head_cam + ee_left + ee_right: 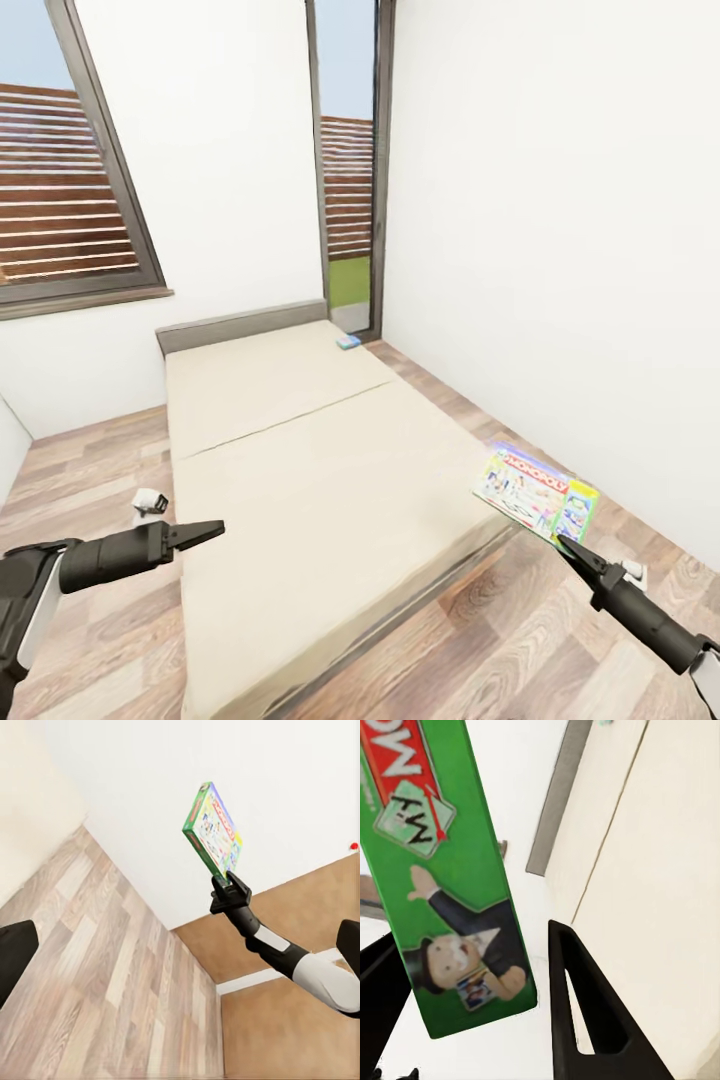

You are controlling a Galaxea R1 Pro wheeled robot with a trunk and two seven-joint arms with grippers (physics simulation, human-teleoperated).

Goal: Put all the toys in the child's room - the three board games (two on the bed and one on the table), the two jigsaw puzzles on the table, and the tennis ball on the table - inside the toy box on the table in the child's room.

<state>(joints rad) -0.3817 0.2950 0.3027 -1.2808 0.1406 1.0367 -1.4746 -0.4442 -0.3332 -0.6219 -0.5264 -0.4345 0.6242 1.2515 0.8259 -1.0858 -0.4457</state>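
Nearest to us, our left pincer (pixel 213 528) reached forward at the near left, over the near left edge of the bed (pixel 300 470). Its dark fingers came to one point in the head view, but it was open, with nothing in it. At the near right, our right pincer (pixel 566 546) was clamped on the edge of a colourful Monopoly board game (pixel 536 492), held in the air just off the bed's right edge, above the wooden floor (pixel 560 640). In the right wrist view the green side of the box (pixel 457 870) sat between the two dark fingers (pixel 585 1020). The left wrist view showed the box (pixel 214 832) standing up from the right pincer (pixel 225 881) against the white wall (pixel 285 780). Farther off, a second small board game (pixel 348 342) lay on the far right corner of the bed, near the grey headboard (pixel 240 325). Beyond it stood a narrow glass door (pixel 348 170), and a window (pixel 60 160) at the far left.
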